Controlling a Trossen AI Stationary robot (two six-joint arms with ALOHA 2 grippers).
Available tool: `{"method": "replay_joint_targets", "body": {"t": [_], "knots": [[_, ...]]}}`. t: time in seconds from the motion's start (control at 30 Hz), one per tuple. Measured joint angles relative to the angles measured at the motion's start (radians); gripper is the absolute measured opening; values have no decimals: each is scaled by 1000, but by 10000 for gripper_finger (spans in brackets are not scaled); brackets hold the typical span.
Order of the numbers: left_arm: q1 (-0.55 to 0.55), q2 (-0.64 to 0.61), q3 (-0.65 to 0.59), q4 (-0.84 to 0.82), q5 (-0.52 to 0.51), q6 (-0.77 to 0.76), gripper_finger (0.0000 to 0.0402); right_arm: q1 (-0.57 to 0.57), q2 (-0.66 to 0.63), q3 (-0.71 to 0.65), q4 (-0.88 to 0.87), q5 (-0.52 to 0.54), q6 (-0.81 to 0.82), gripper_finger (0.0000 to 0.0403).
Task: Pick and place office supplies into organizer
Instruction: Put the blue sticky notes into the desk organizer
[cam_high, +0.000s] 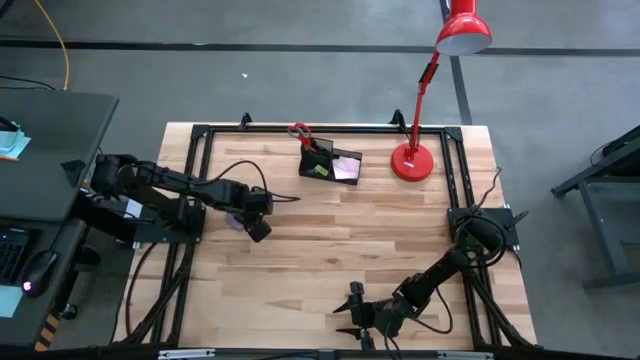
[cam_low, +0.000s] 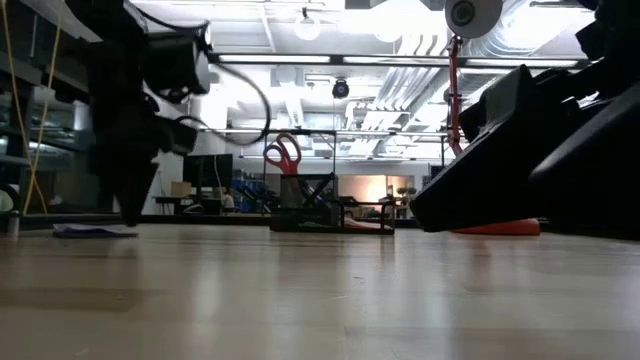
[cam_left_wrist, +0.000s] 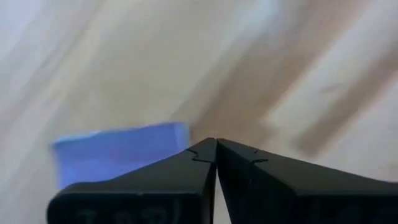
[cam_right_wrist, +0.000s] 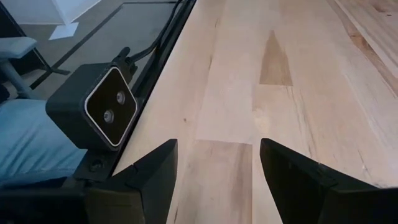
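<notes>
The black organizer stands at the table's far middle, with red-handled scissors upright in its cup section and a pink note pad and a small yellow piece in its tray. A purple note pad lies flat on the wood at the left. My left gripper points down right beside the pad's edge, shut, with nothing showing between its fingertips. My right gripper rests low near the table's front edge, open and empty. My left gripper stands tip-down at the purple pad's edge with its fingers shut. The pad lies flat on the table beside the fingers, not between them. I cannot tell whether a finger touches the pad.
A red desk lamp stands on its round base to the right of the organizer. A black frame rail runs around the tabletop. A small camera box sits at the front edge beside my right gripper. Bare wood lies between the pad and the organizer.
</notes>
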Motion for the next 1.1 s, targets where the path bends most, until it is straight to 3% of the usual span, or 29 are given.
{"method": "replay_joint_targets", "body": {"t": [0.2,0.47,0.73,1.1], "knots": [[-66,-25,3,173,58,0,1,0,0,0,-7,18,1,222],[-150,-26,28,81,-14,-82,29,0,0,0,-22,19,23,222],[-152,-26,39,-24,-56,-120,105,-2,0,0,-23,22,24,222],[-153,-26,34,-183,-202,-230,221,-1,0,0,-23,22,23,222]]}}
